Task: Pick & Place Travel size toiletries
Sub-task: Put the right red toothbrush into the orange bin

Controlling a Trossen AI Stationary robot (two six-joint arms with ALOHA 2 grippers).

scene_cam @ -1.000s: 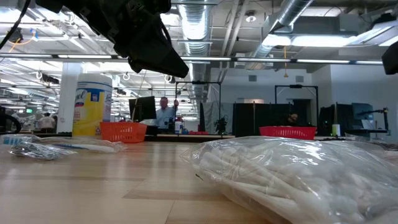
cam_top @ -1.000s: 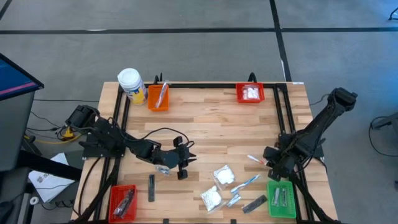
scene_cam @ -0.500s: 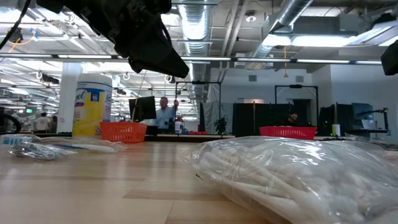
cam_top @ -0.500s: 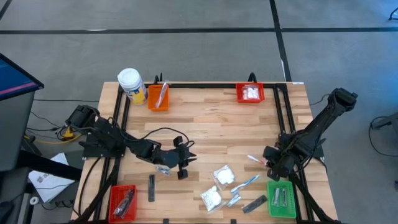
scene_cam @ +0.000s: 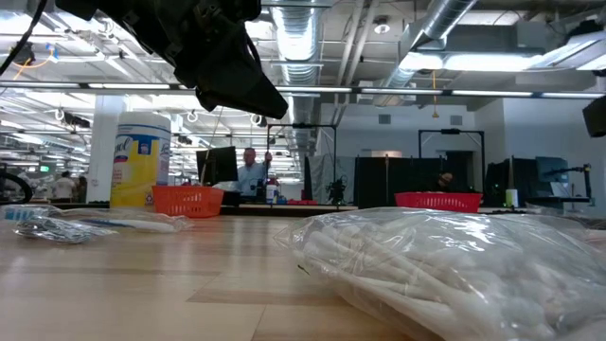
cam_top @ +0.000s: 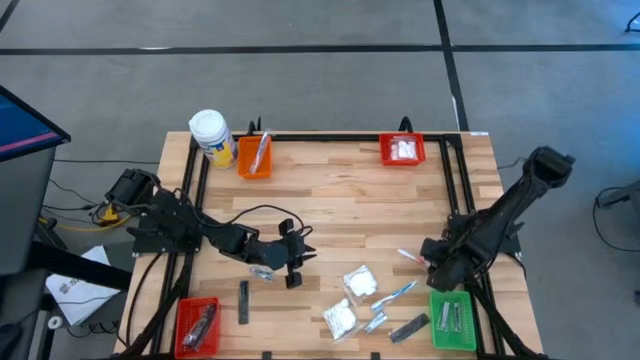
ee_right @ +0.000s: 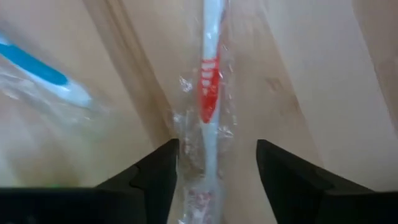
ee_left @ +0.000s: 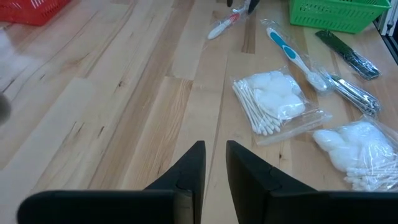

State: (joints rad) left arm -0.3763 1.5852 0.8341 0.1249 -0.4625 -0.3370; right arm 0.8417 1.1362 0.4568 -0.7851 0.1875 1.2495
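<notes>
Two pincers are out over the table, and going from the left one across: the left gripper (cam_top: 291, 262) hangs over bare wood with its fingers (ee_left: 194, 163) drawn narrow, only a slit between them and nothing in it. Ahead of its tips and off to one side lie the cotton-bud packets (ee_left: 272, 101), with a blue toothbrush (ee_left: 292, 53) beyond them and a green bin (ee_left: 336, 14) farther still. Those packets look puffy and feather-light; I'd guess the film would crumple and slide under a pinch, so a bite across the fat middle seems safer than one at a loose corner. Over on the right, the right gripper (cam_top: 432, 262) stands low beside the green bin (cam_top: 452, 322), jaws spread wide and empty. Straight between its fingers (ee_right: 155, 177), running away from the tips, lies a red toothbrush (ee_right: 209, 87) sealed in a clear wrapper, flat on the boards; the fingers sit to either side of it without touching that I can see. It should be light and stiff along its length, but the wrapper looks slick and the handle thin, so it may roll or squirt out. My guess is the best hold is square across the handle near the middle, squeezed gently, with the tips right down at the wood.
</notes>
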